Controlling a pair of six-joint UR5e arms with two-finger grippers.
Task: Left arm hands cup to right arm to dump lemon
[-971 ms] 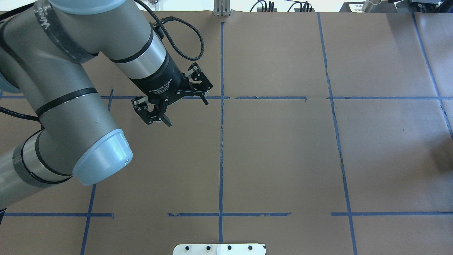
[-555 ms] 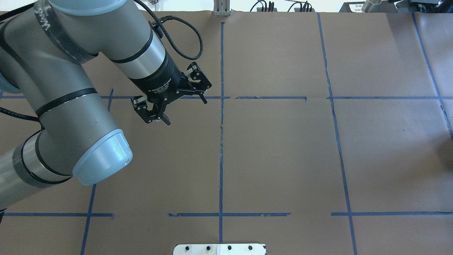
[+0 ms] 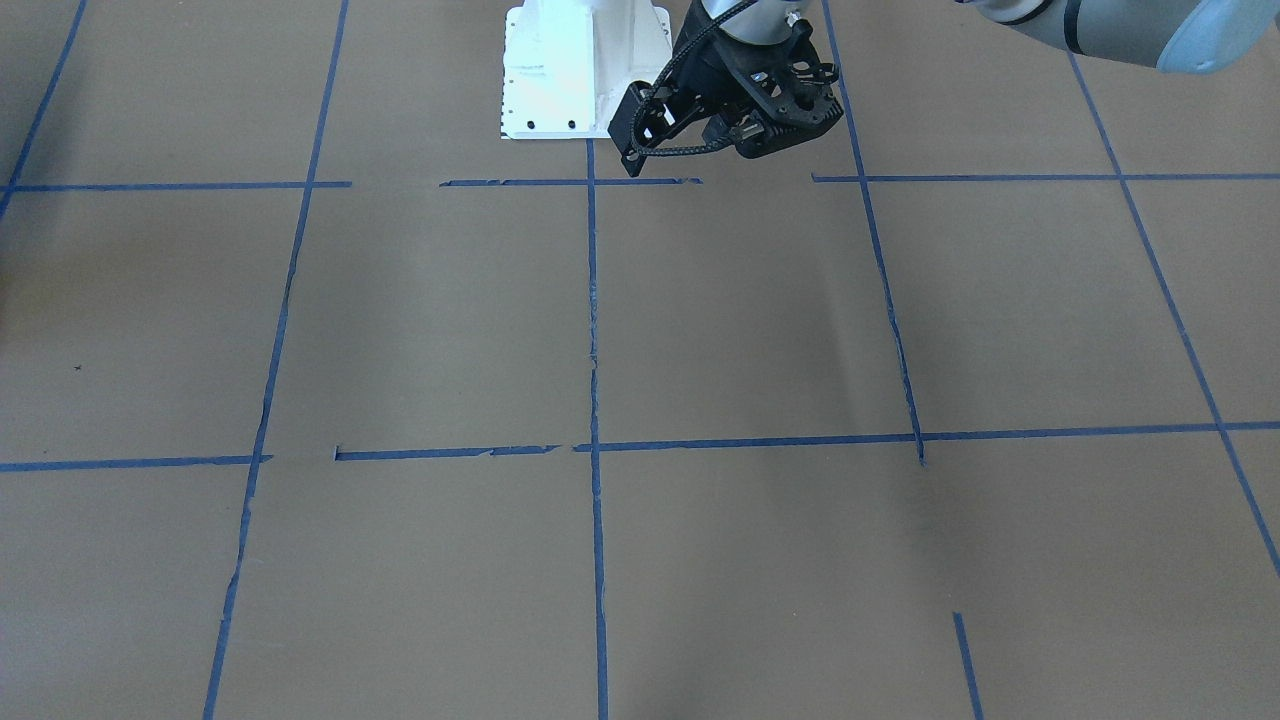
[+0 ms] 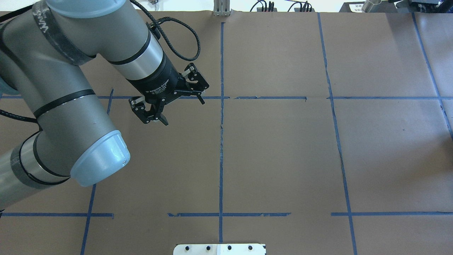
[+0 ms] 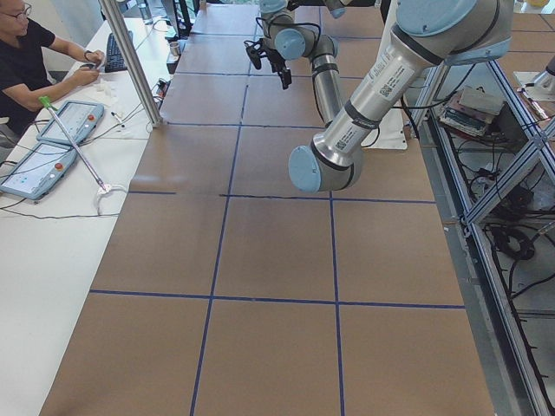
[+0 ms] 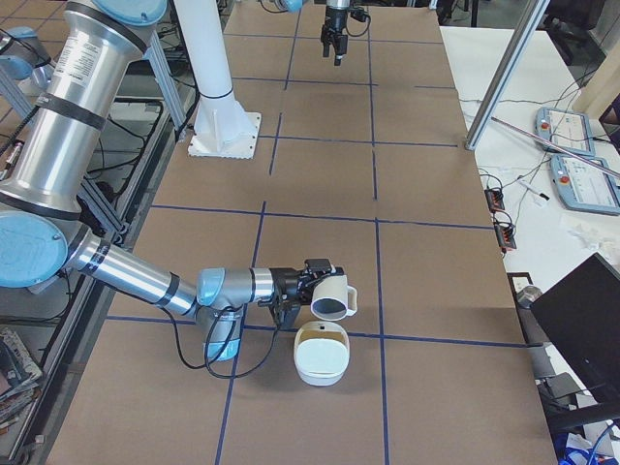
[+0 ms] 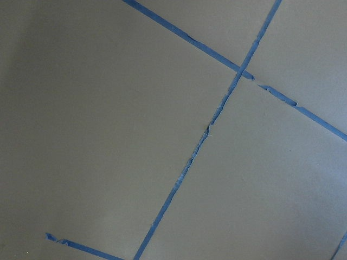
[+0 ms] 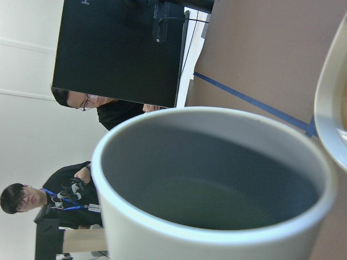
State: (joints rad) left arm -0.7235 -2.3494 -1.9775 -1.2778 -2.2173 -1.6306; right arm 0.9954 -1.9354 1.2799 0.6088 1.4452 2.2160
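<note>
The white cup (image 6: pixel 331 295) lies tipped on its side at the tip of my right gripper (image 6: pixel 302 283), mouth over the far rim of a white bowl (image 6: pixel 323 356). That gripper is shut on it. The right wrist view looks straight into the cup (image 8: pixel 217 179); a faint yellow-green patch lies low in its grey inside, and I cannot tell if it is the lemon. My left gripper (image 4: pixel 183 112) (image 3: pixel 735 130) hangs open and empty over bare paper, far from the cup, small at the far end in the right side view (image 6: pixel 335 41).
Brown paper with blue tape lines covers the table (image 4: pixel 283 148). The white base plate (image 3: pixel 585 70) stands at the robot's side. A metal post (image 6: pixel 504 68), tablets (image 6: pixel 581 174) and a black monitor (image 6: pixel 586 329) line the operators' edge, where a person (image 5: pixel 35 52) sits.
My left gripper has drifted slightly to the left in the overhead view, still open and empty. Nothing else there moved.
</note>
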